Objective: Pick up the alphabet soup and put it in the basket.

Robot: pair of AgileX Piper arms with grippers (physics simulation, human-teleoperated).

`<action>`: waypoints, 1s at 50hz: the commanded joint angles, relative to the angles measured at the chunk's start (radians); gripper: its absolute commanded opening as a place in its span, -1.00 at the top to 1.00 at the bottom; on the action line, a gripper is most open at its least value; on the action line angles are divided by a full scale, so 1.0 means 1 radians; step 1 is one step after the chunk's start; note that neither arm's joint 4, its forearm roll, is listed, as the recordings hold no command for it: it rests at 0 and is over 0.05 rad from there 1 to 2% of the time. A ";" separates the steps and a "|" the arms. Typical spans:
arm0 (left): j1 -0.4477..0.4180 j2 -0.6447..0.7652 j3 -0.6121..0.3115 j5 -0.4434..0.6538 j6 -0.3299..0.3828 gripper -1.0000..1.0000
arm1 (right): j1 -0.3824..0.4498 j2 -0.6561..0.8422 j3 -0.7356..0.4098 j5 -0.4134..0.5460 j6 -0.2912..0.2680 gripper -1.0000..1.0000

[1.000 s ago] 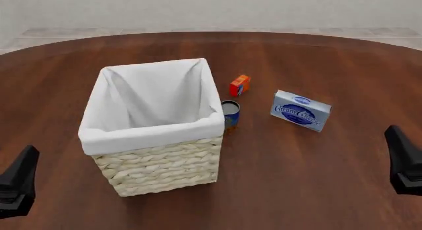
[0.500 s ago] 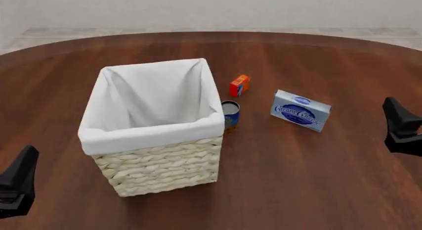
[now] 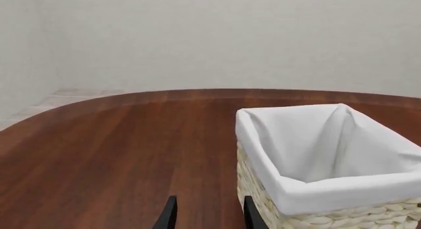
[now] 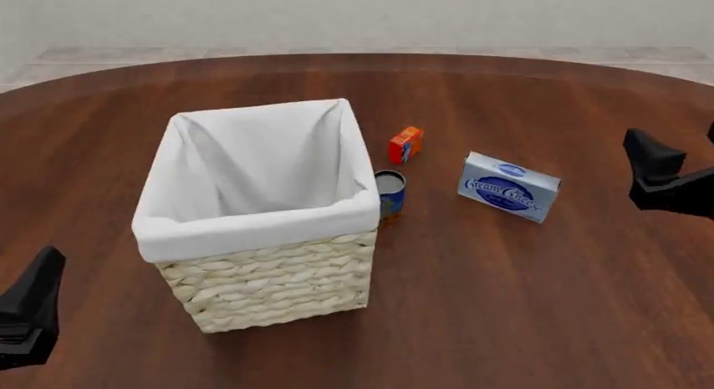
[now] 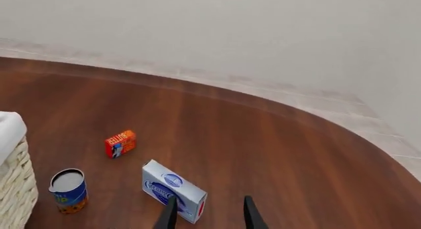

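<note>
The alphabet soup (image 4: 390,192) is a small can with a silver top and a blue and orange label. It stands upright on the table, right beside the right wall of the basket (image 4: 267,280); the right wrist view shows the can (image 5: 68,189) next to the wicker basket (image 5: 10,189). The basket is large and woven with a white liner, and nothing shows inside it. My right gripper (image 4: 660,176) hovers open at the far right, well away from the can, past the blue-white box. My left gripper (image 4: 32,309) is open at the near left, its fingers (image 3: 169,216) beside the basket (image 3: 342,187).
A small orange-red box (image 4: 405,144) lies just behind the can, also seen in the right wrist view (image 5: 120,143). A flat blue-white cream cheese box (image 4: 509,186) lies between the can and my right gripper, close under its fingers (image 5: 251,214). The round wooden table (image 4: 524,305) ends near the back wall.
My right gripper has moved forward over the table and a little inward from the near right edge. The left gripper, basket, can and boxes have not moved.
</note>
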 commanded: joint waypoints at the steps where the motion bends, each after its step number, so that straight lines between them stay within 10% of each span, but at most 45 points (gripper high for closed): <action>1: 0.005 -0.003 -0.002 0.004 0.001 -1.00 | 0.058 0.098 -0.031 -0.052 -0.045 -1.00; 15: 0.018 -0.004 -0.020 0.021 0.001 -1.00 | 0.145 0.242 -0.149 -0.028 0.072 -1.00; 24: 0.031 -0.003 -0.027 0.029 0.005 -1.00 | 0.158 0.353 -0.176 -0.091 -0.049 -1.00; 50: 0.068 -0.003 -0.026 0.030 0.000 -1.00 | 0.254 0.510 -0.279 -0.077 -0.117 -1.00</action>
